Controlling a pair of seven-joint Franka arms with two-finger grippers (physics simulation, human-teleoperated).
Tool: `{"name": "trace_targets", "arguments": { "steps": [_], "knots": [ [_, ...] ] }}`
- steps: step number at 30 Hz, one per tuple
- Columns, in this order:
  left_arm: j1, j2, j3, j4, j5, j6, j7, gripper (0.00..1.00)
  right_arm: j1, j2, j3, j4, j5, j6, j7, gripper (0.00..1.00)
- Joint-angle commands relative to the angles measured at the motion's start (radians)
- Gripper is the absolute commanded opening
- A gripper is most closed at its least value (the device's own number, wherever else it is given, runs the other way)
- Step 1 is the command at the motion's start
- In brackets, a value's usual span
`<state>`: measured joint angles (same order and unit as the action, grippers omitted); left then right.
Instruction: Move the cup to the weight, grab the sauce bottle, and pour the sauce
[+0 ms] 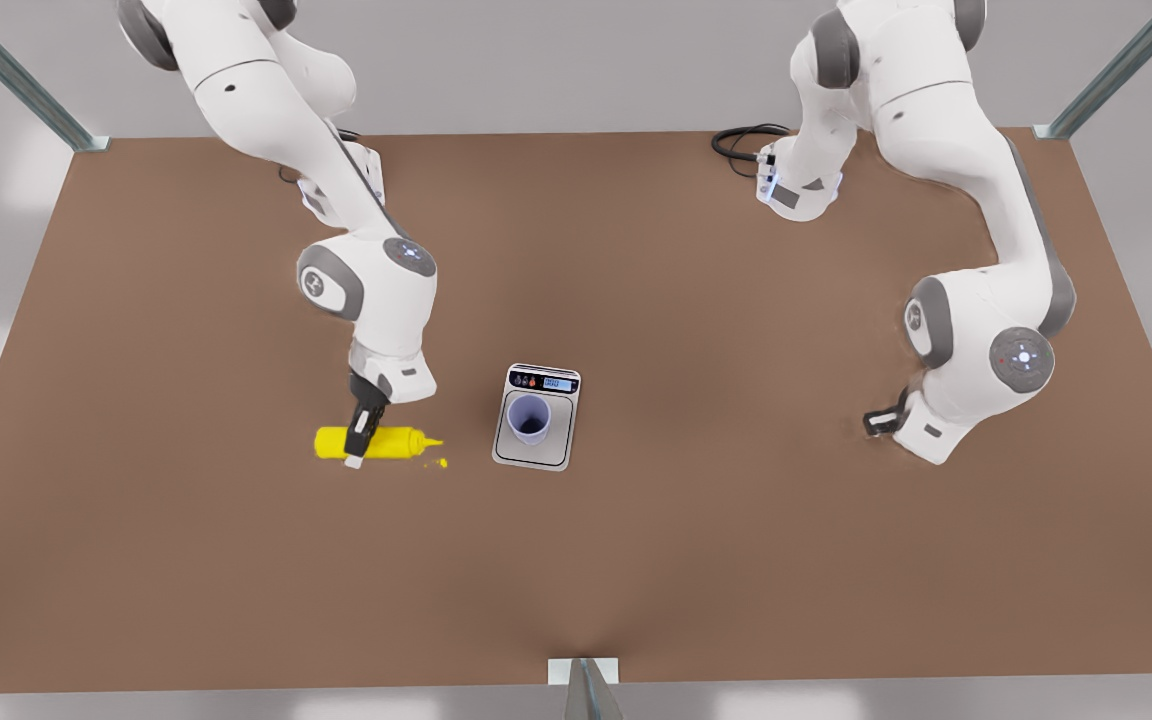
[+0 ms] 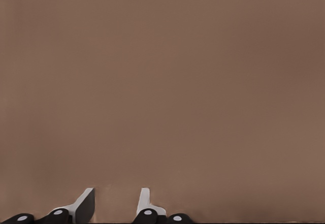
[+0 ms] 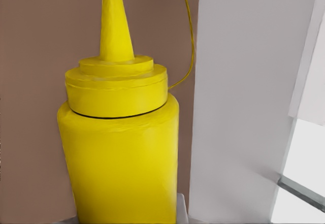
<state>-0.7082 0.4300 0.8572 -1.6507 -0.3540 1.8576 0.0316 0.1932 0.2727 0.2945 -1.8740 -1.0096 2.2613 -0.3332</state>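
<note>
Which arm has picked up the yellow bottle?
The right arm. Its tool already holds the sauce bottle sideways above the table beside the weight with the cup on it. The left tool waits far off over bare table.

A plain brown table (image 1: 696, 560) lies under everything. The silver-grey weight (image 1: 536, 431) lies flat near the middle, display end toward the far edge. Toward the front view's left of it, well apart, the yellow sauce bottle (image 1: 388, 442) is held on its side in the right gripper, nozzle pointing at the weight. Its small yellow cap hangs on a thin strap just beside the nozzle. A black cable (image 1: 739, 141) coils at the far edge.
</note>
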Motion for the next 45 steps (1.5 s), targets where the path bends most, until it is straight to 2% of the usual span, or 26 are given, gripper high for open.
{"name": "trace_targets", "arguments": {
  "steps": [1,2,3,5,8,10,14,16,20,38,42,45],
  "knots": [
    [0.074,-0.026,-0.036,0.009,-0.115,-0.029,0.023,0.74,0.017,0.008,0.000,0.001,-0.027,-0.017,0.034,0.57],
    [0.488,-0.174,-0.450,0.012,0.128,-0.050,0.015,0.77,0.055,0.016,0.000,0.001,-0.049,-0.051,0.065,0.57],
    [0.674,-0.221,-0.673,0.014,0.227,-0.067,-0.025,0.80,0.086,0.019,0.000,0.001,-0.047,-0.071,0.065,0.57],
    [0.691,-0.303,-0.747,0.012,0.250,-0.100,-0.028,1.00,0.143,0.031,0.000,0.004,-0.043,-0.091,0.068,0.58],
    [0.645,-0.306,-0.753,0.026,0.305,-0.113,-0.116,1.00,0.216,0.079,0.000,0.039,-0.055,-0.219,0.060,0.58],
    [0.645,-0.312,-0.770,0.028,0.305,-0.110,-0.122,1.00,0.272,0.108,0.000,0.041,-0.136,-0.286,0.057,0.58],
    [0.633,-0.247,-0.771,0.103,0.305,-0.112,-0.136,1.00,0.331,0.151,-0.002,0.072,-0.210,-0.396,0.057,0.59],
    [0.632,-0.194,-0.770,0.160,0.354,-0.093,-0.122,1.00,0.333,0.175,-0.002,0.096,-0.250,-0.430,0.057,0.59],
    [0.632,-0.192,-0.768,0.163,0.357,-0.087,-0.124,1.00,0.362,0.258,-0.002,0.151,-0.251,-0.470,0.069,0.59],
    [0.632,-0.188,-0.767,0.215,0.356,-0.081,-0.124,1.00,0.357,0.272,-0.002,0.171,-0.238,-0.490,0.068,0.59],
    [0.632,-0.186,-0.767,0.216,0.356,-0.080,-0.124,1.00,0.339,0.270,-0.003,0.231,-0.083,-0.474,0.068,0.59],
    [0.632,-0.186,-0.767,0.216,0.354,-0.080,-0.124,1.00,0.250,0.243,-0.002,0.246,0.048,-0.408,0.033,0.59]
  ]
}}
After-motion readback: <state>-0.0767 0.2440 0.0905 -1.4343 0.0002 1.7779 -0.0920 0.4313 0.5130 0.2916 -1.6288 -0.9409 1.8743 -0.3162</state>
